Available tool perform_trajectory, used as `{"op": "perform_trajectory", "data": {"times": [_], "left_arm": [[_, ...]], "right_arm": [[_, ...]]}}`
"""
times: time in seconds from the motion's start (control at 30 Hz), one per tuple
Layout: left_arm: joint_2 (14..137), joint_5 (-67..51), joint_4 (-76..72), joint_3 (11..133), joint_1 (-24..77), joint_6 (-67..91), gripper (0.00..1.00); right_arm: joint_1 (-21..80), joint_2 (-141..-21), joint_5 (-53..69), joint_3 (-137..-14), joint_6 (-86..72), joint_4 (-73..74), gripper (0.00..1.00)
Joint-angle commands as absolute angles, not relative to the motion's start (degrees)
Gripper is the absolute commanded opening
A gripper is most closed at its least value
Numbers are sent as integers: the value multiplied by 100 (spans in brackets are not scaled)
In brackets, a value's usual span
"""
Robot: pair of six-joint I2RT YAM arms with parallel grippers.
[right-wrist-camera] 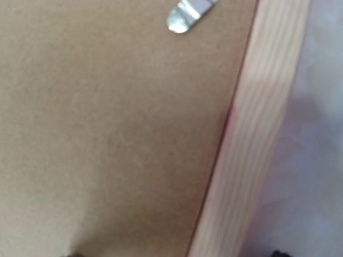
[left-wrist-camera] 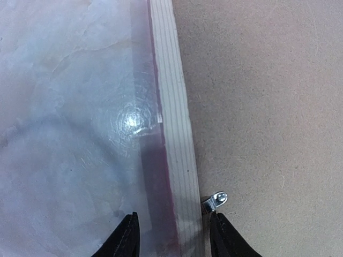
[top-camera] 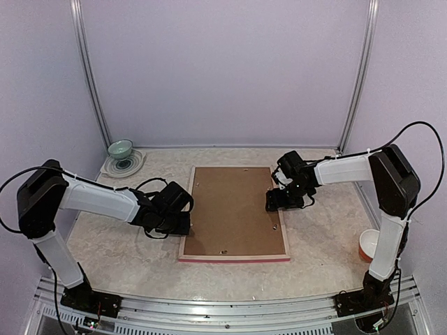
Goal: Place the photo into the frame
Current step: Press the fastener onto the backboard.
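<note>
The frame (top-camera: 234, 257) lies face down in the middle of the table, its pale wood back up and pink showing along its near edge. A brown backing board (top-camera: 234, 209) fills it, so the photo is hidden. My left gripper (top-camera: 183, 223) is at the left rail (left-wrist-camera: 174, 123); its jaws (left-wrist-camera: 174, 235) stand open astride that rail, the right fingertip (left-wrist-camera: 222, 238) just below a small metal clip (left-wrist-camera: 216, 200). My right gripper (top-camera: 279, 201) hovers low over the right rail (right-wrist-camera: 252, 155), open wide, with only the very tips showing at the bottom of its wrist view.
A green bowl (top-camera: 120, 149) sits on a round mat (top-camera: 128, 165) at the back left. A red and white cup (top-camera: 368, 244) stands near the right arm. Another metal clip (right-wrist-camera: 185, 13) lies on the backing board (right-wrist-camera: 107, 134). Walls close in the back and sides.
</note>
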State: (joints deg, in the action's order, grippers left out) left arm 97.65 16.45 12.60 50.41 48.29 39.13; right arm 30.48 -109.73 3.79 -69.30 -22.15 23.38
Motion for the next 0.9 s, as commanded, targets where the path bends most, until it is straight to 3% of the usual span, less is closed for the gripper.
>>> {"op": "perform_trajectory", "data": {"times": [0.0, 0.2, 0.5, 0.87], "left_arm": [[10016, 1323, 1299, 5184, 4643, 3455, 45], [10172, 1087, 1209, 5204, 4523, 3233, 44], [10254, 894, 1182, 5153, 4491, 3177, 34], [9987, 848, 1393, 5050, 4509, 3151, 34]], "right_arm": [[3050, -10987, 427, -6734, -2260, 2412, 80], [3050, -10989, 419, -6756, -2247, 2426, 80], [3050, -11013, 436, -6809, -2250, 2460, 80], [3049, -11082, 491, -6973, -2234, 2527, 80]]}}
